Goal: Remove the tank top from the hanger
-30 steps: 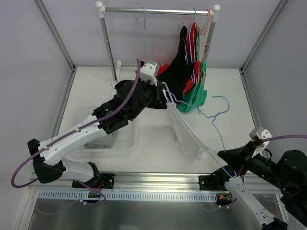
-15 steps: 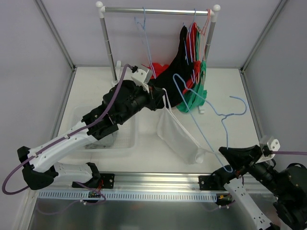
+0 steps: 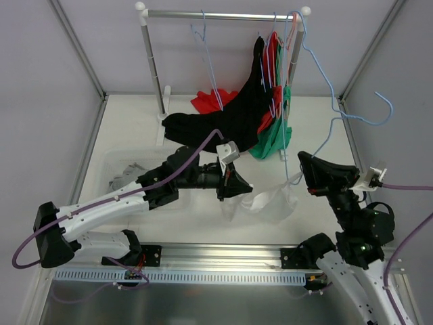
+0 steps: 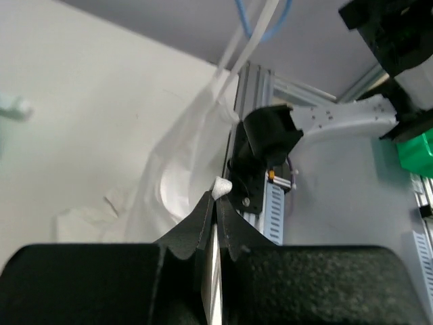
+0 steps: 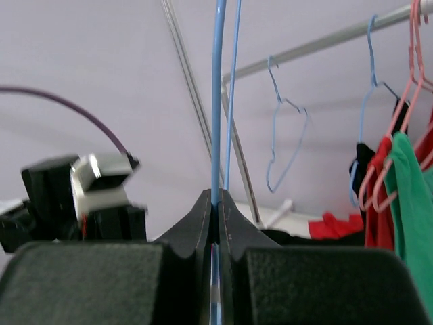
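The white tank top [image 3: 274, 203] hangs in the air between the grippers, and one thin strap rises toward the blue wire hanger [image 3: 333, 125]. My left gripper [image 3: 242, 187] is shut on the tank top's left edge. In the left wrist view a tuft of the white fabric [image 4: 221, 185] pokes out between the fingertips of the left gripper [image 4: 218, 194], and the straps run up to the hanger [image 4: 265, 13]. My right gripper [image 3: 304, 169] is shut on the hanger's wire [image 5: 218, 101], holding it upright; the right gripper [image 5: 218, 198] shows no gap.
A clothes rack [image 3: 223, 15] stands at the back with an empty blue hanger [image 3: 205, 47] and black, red and green garments [image 3: 274, 108] at its right end. A black garment [image 3: 203, 125] lies on the table. A clear bin [image 3: 128, 177] with grey cloth sits left.
My left gripper has pulled the tank top down and toward the near edge. My right gripper has come inward and the hanger has swung upright toward the rack's right end.
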{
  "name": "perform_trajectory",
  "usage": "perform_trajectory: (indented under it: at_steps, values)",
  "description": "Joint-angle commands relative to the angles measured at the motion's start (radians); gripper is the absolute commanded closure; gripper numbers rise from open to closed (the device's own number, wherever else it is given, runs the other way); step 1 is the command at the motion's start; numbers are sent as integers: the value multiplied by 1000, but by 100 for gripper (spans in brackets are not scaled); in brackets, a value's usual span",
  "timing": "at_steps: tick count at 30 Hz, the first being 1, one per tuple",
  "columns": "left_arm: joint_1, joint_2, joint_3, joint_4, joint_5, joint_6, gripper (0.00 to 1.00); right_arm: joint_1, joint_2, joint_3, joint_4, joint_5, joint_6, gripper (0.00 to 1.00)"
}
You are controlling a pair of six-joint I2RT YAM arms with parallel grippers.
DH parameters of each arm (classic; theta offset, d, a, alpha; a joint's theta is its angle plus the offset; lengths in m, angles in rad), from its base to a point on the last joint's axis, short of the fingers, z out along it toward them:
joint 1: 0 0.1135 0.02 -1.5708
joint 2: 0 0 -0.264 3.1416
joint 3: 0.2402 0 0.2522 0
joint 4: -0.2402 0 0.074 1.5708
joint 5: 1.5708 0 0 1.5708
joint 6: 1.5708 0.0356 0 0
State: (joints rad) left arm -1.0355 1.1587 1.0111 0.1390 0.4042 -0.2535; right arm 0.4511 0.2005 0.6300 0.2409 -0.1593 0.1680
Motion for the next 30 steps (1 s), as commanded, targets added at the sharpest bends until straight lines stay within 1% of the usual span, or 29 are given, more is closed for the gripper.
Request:
perform_trajectory:
  at_steps: [1, 3, 4, 9, 11, 12, 13, 15, 16, 18, 19, 20, 21, 22, 23, 24, 25, 26, 27, 28, 29, 30]
  values:
    - [-11, 41, -75, 102, 34, -68, 100, 0, 84, -73, 626, 17, 53, 100]
    - [-11, 62, -104, 102, -23, -85, 100, 1, 114, -110, 733, -12, 44, 100]
    - [-11, 82, -112, 100, -80, -99, 100, 1, 126, -116, 797, -43, 32, 100]
    - [-11, 166, -123, 86, -172, -173, 100, 0, 129, -96, 765, -102, -24, 100]
    - [-11, 213, -114, 62, -203, -190, 100, 1, 111, -43, 547, -76, -37, 100]
    - [-11, 229, -94, 47, -212, -191, 100, 1, 102, 3, 417, -80, -70, 100]
    - [-11, 254, -85, 7, -223, -193, 100, 1, 105, 99, 189, -95, -96, 100]
    - [-15, 265, -66, -22, -270, -199, 100, -2, 123, 190, -5, -50, -128, 100]
    - [-17, 269, -63, -33, -284, -201, 100, 1, 146, 267, -161, -33, -137, 100]
    - [-17, 269, -45, -67, -309, -196, 100, 0, 169, 327, -289, 4, -160, 100]
    - [-17, 266, -39, -76, -311, -193, 98, 0, 197, 358, -402, 26, -189, 100]
    - [-17, 263, -32, -94, -312, -184, 93, 1, 217, 422, -460, 39, -197, 100]
    - [-17, 257, -17, -108, -327, -181, 72, 1, 238, 457, -523, 70, -203, 100]
    - [-17, 236, -11, -124, -338, -178, 60, 0, 261, 491, -629, 75, -208, 100]
    - [-18, 224, -5, -134, -353, -171, 49, 0, 307, 548, -676, 82, -211, 100]
    - [-18, 205, 6, -189, -375, -168, 34, 0, 329, 569, -718, 89, -211, 100]
    - [-18, 162, 10, -215, -431, -167, 12, 0, 348, 586, -771, 92, -214, 100]
    - [-18, 141, 18, -243, -461, -155, 3, 0, 382, 602, -796, 90, -217, 100]
    - [-18, 116, 30, -303, -488, -147, 1, 1, 401, 626, -813, 80, -220, 100]
    - [-18, 69, 38, -337, -552, -136, 1, 0, 418, 640, -842, 70, -232, 100]
    - [-18, 46, 49, -372, -583, -132, 1, 1, 456, 654, -854, 66, -237, 100]
    - [-18, 23, 69, -441, -609, -130, 1, 1, 476, 684, -870, 69, -236, 100]
